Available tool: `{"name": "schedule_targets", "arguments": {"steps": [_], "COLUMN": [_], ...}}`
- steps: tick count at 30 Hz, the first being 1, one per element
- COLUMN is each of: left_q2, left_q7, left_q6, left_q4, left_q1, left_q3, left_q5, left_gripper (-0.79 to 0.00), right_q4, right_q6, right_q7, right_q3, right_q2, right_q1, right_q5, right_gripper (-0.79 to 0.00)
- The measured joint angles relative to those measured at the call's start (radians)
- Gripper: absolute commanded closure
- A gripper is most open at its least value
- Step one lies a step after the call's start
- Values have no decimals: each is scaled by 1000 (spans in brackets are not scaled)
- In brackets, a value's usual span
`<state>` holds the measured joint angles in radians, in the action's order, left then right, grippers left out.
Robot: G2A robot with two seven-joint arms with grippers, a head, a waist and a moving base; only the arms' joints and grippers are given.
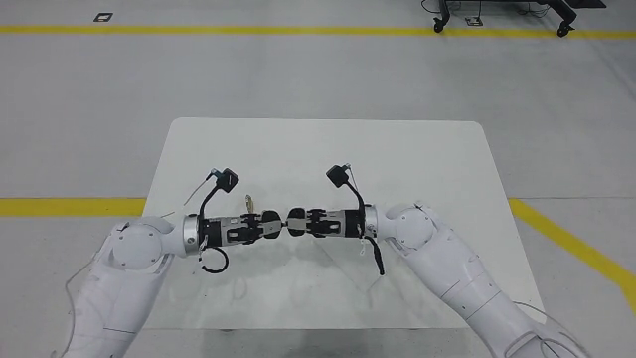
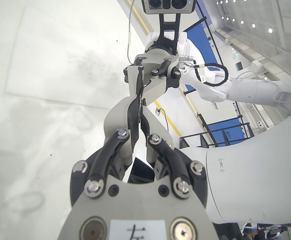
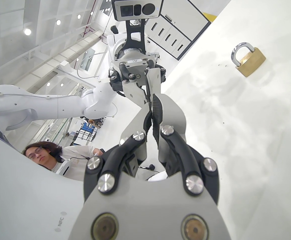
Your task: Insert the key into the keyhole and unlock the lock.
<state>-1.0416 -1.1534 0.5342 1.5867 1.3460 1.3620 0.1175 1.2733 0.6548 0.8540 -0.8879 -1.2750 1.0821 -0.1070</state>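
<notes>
- The left gripper (image 1: 273,226) and the right gripper (image 1: 298,222) are meeting tip to tip over the middle of the white tabletop (image 1: 417,149), with both arms lying level and pointing at each other.
- In the left wrist view, the left gripper (image 2: 138,106) is showing its black ribbed pads (image 2: 132,123) drawn together to a narrow point, so it is looking closed.
- The right gripper (image 2: 139,81) is facing it end on, its own fingers also pressed together.
- In the right wrist view, the right gripper (image 3: 152,106) is closing to the same narrow point against the tip of the left gripper (image 3: 146,86).
- A small metal piece (image 2: 142,101) is showing where the tips are touching; it may be the key, but I cannot tell which gripper is gripping it.
- The padlock (image 3: 250,62) is standing upright on the tabletop (image 3: 235,138), brass body with a silver shackle that is sitting down in the body.
- From above, the padlock (image 1: 248,202) is resting near the left gripper, on the side away from the robot, and nothing is touching it.
</notes>
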Motion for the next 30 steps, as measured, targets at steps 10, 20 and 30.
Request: {"name": "schedule_targets", "arguments": {"steps": [10,20,30], "left_q2": [5,13,3], "left_q7": [182,511,592], "left_q6": [-18,-120,-366], "left_q4": [5,112,171], "left_q1": [16,99,129], "left_q3": [42,106,-34], "left_q5": [-47,-517,-1050], "left_gripper": [-785,-785,-770], "right_q4": [8,47,59], "right_q6": [28,64,47], "right_q7": [-63,-162,-172], "right_q3": [-74,-289,-308], "right_q2": [19,73,81], "right_q1": [12,115,136], "right_q5": [18,51,58], "right_gripper": [0,0,0]}}
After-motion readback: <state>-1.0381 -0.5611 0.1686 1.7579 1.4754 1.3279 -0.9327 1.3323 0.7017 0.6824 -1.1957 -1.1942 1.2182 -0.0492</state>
